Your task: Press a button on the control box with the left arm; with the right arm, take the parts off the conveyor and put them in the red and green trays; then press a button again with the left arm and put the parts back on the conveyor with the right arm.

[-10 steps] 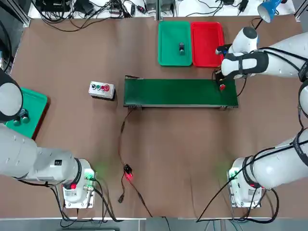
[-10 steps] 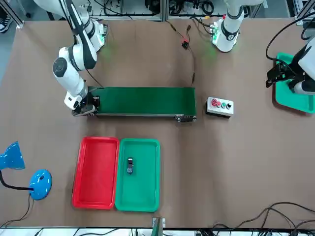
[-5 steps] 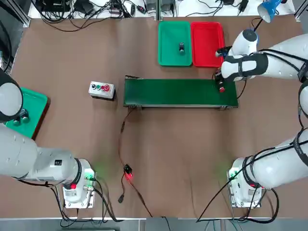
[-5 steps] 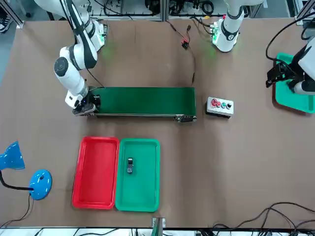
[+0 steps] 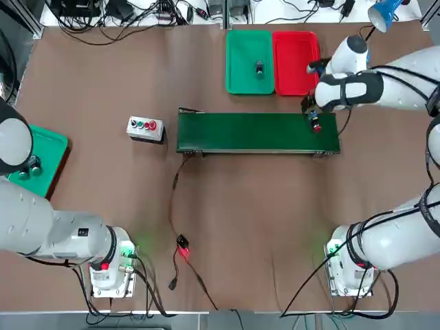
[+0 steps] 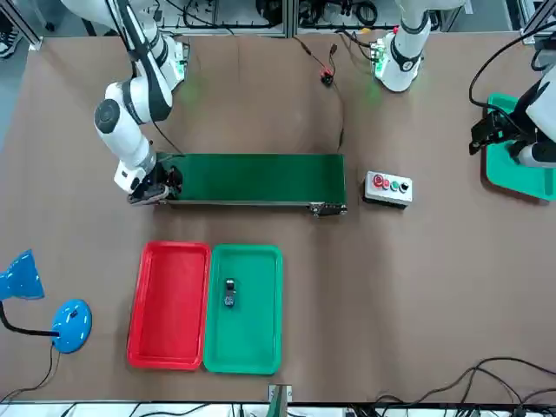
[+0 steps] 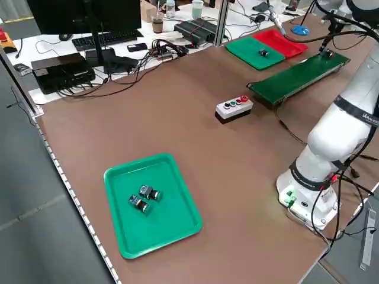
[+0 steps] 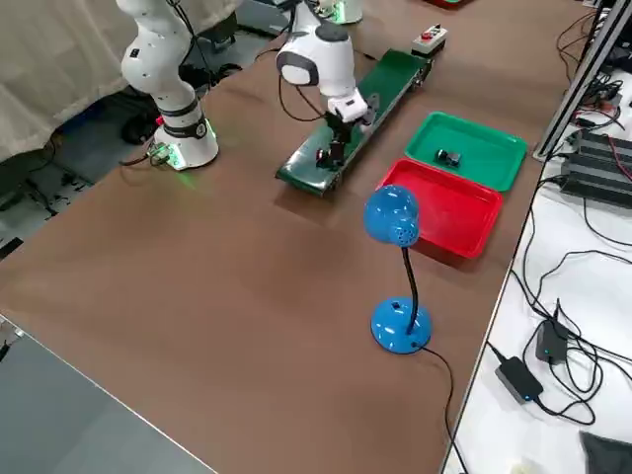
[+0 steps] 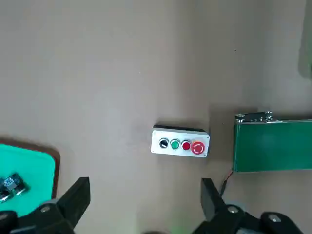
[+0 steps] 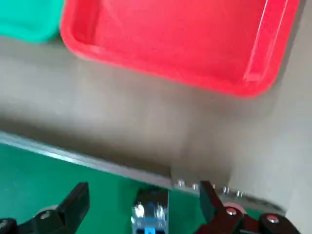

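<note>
Left gripper [image 9: 144,195] is parked at the table's 9 o'clock edge with its fingers spread and nothing between them. It hangs over a side green tray [image 5: 53,146] holding two small parts [image 5: 29,168].

At 9 o'clock of the conveyor [image 5: 247,132] is the one control box [image 5: 145,127], which has four buttons. At the belt's 12 o'clock are one green tray [image 5: 240,69] with a single part [image 5: 259,67] and one red tray [image 5: 295,62] with nothing in it.

Right gripper [image 10: 144,187] is at the belt's 3 o'clock end, fingers apart. One red-capped part [image 5: 316,126] sits on the belt between them, and neither finger is gripping it.

I judge this to be the put-back step. To finish it cleanly I would lift straight up, keeping the fingers wide until they clear the cap. Any sideways drift could tip the part or push it off the belt end. After that, the part in the green tray looks like the next one to fetch.
</note>
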Robot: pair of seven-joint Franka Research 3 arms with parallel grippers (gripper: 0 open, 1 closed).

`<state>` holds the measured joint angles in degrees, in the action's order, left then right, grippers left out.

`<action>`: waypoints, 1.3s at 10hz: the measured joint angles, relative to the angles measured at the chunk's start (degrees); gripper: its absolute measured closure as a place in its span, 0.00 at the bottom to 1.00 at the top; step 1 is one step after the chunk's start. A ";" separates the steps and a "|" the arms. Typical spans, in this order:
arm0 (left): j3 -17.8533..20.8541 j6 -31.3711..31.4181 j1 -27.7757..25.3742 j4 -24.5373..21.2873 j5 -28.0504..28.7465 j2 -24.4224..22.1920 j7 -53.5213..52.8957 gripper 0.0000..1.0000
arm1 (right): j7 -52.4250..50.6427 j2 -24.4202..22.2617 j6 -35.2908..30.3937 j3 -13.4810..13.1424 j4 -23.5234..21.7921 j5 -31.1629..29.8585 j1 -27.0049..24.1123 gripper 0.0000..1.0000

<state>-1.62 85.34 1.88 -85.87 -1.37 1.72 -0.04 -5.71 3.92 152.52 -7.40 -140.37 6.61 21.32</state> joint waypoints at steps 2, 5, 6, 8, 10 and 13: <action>-0.01 0.00 0.07 0.00 0.00 0.02 0.00 0.00 | 2.28 0.55 -0.64 0.03 7.81 0.12 2.77 0.00; -0.01 0.00 0.08 0.00 0.00 0.06 0.00 0.00 | 12.37 8.48 -1.08 0.08 19.78 0.23 6.29 0.00; -0.01 0.00 0.09 0.00 0.00 0.07 0.00 0.00 | 16.71 12.26 -0.98 0.08 23.69 0.27 7.39 0.00; -0.02 0.00 0.10 0.01 0.00 0.09 0.00 0.00 | 26.10 20.42 -0.90 0.12 32.64 0.34 9.28 0.00; -0.02 0.00 0.10 0.01 0.00 0.11 0.00 0.00 | 32.72 28.79 -0.70 0.12 41.00 0.35 10.44 0.00; 0.02 0.00 0.07 0.01 0.00 0.11 0.00 0.00 | 36.59 36.45 -0.62 -0.29 49.99 0.36 10.42 0.00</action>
<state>-1.60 85.34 1.95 -85.86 -1.37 1.83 -0.04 30.88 40.37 151.90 -7.69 -90.39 6.97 31.74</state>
